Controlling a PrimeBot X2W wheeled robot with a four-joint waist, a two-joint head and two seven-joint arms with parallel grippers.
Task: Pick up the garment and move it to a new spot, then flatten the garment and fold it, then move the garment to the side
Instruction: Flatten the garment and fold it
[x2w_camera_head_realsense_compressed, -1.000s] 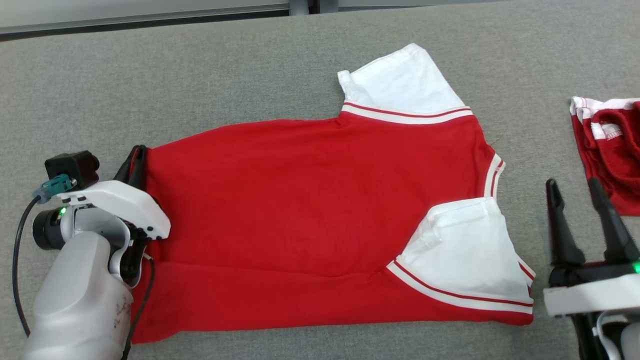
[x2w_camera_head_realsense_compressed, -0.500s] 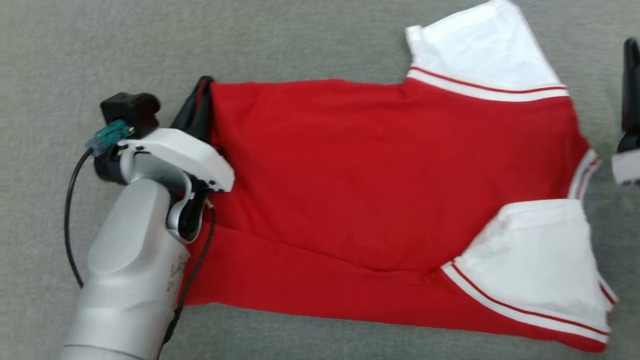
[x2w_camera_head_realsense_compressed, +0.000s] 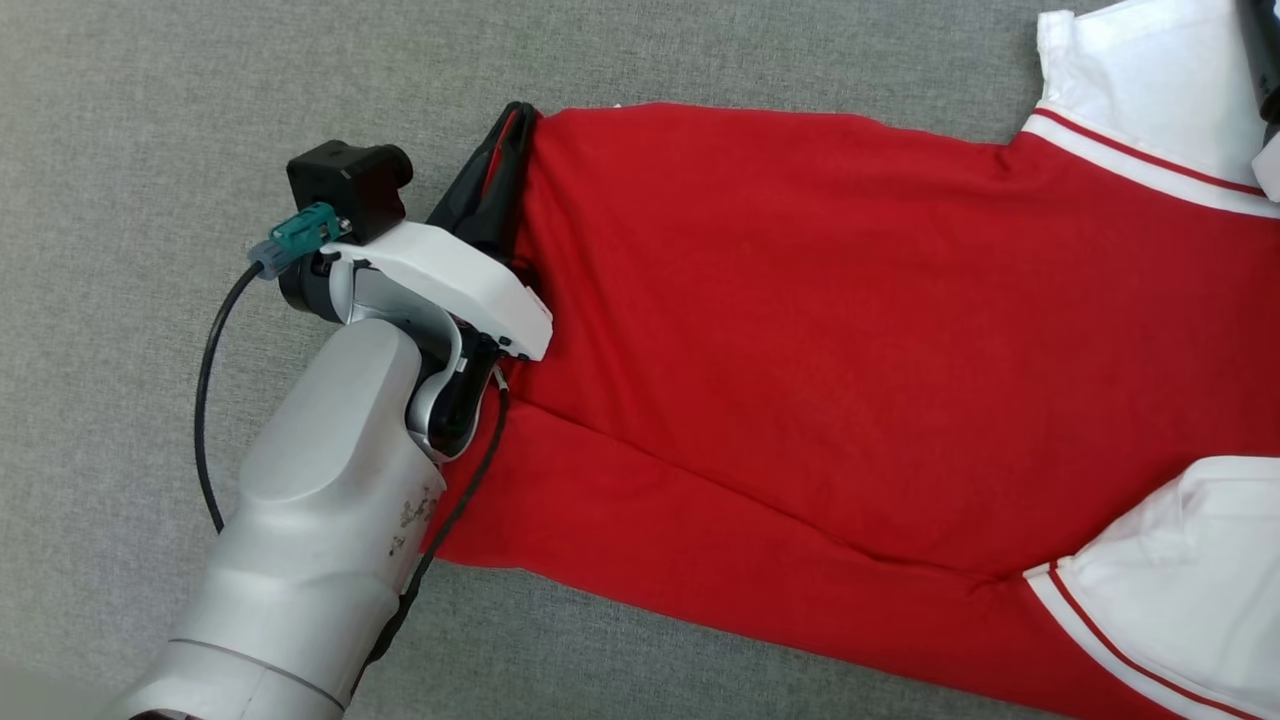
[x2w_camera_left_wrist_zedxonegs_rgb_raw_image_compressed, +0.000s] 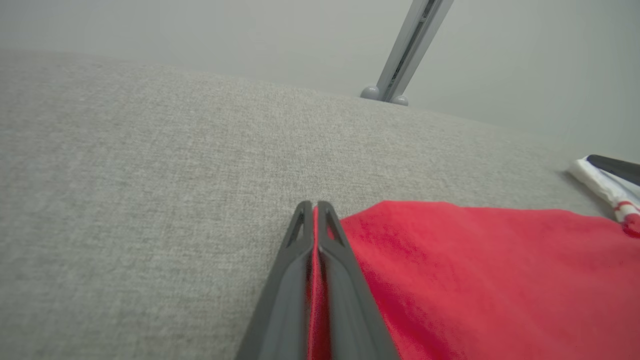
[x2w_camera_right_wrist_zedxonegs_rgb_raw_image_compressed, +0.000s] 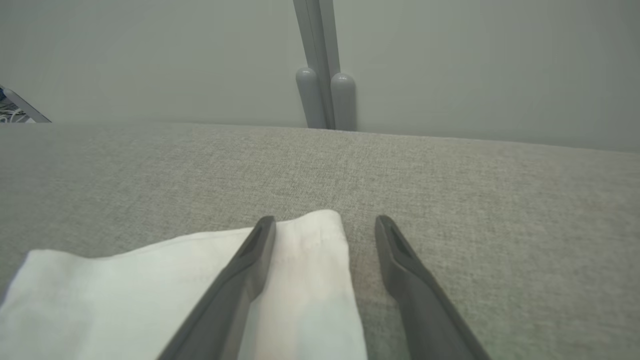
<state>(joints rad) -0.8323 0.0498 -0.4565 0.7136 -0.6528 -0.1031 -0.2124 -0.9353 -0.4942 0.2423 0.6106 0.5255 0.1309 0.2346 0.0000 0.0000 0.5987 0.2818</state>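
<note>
We see garment (x2w_camera_head_realsense_compressed: 850, 330) flat, one side folded in, on table (x2w_camera_head_realsense_compressed: 120, 150). Left fingers (x2w_camera_left_wrist_zedxonegs_rgb_raw_image_compressed: 290, 280) clamp garment's hem corner; right fingers (x2w_camera_right_wrist_zedxonegs_rgb_raw_image_compressed: 245, 275) wide over garment's sleeve (x2w_camera_right_wrist_zedxonegs_rgb_raw_image_compressed: 125, 280). We judge flattening done, fold begun; rest of fold, move aside remain.

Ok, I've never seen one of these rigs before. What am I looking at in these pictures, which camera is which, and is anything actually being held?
This is a wheeled robot with two arms, working on laundry. The wide picture from above comes from a camera on its head, looking down at a grey fabric surface. On it lies a red shirt with white sleeves, fairly flat, with one side folded in. The pale arm at the left ends in the left gripper, which is shut on the shirt's edge. The next picture is from that arm's wrist, looking along its two dark fingers, with red cloth pinched between them. The last is from the right wrist: the right gripper stands open over the corner of a white sleeve, holding nothing.
</note>
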